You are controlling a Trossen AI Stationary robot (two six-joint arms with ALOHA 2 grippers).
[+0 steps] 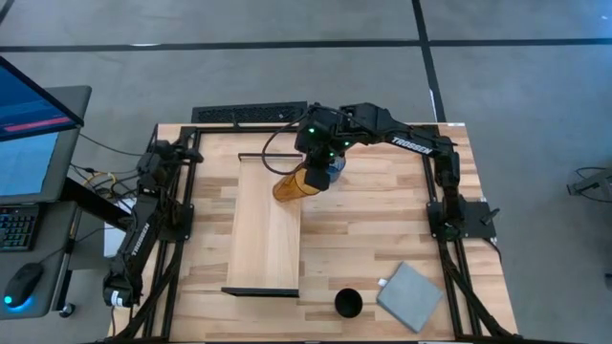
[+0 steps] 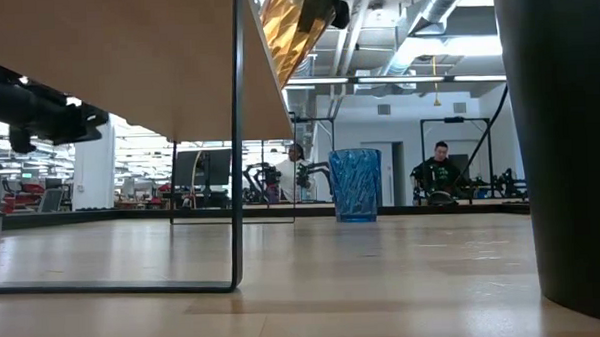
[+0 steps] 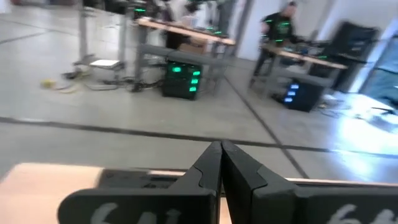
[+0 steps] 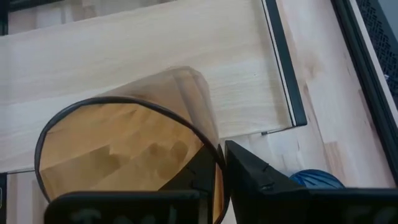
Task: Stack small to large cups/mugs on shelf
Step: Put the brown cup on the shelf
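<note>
My right gripper (image 1: 316, 168) is shut on the translucent amber cup (image 1: 291, 184), held tilted in the air over the far right edge of the light-wood shelf (image 1: 270, 225). The cup also shows at the top of the low view (image 2: 290, 29). The translucent blue cup (image 2: 356, 185) stands upright on the table just right of the shelf, partly hidden under the gripper in the high view (image 1: 336, 171). The black cup (image 1: 348, 304) stands near the table's near edge. My left gripper (image 3: 221, 165) is shut and empty at the table's left side. My right gripper pinches the amber cup's rim wall (image 4: 210, 144), one finger (image 4: 200, 171) inside the mouth and the other finger (image 4: 252, 171) outside. The cup is lifted clear and tilted, its mouth toward the gripper and its base slanting down toward the shelf board.
A flat grey square pad (image 1: 411, 294) lies at the table's near right, beside the black cup. The shelf's dark frame (image 2: 237, 141) stands on the table. A dark strip (image 1: 249, 115) lies along the far edge. A monitor and keyboard stand off the table's left.
</note>
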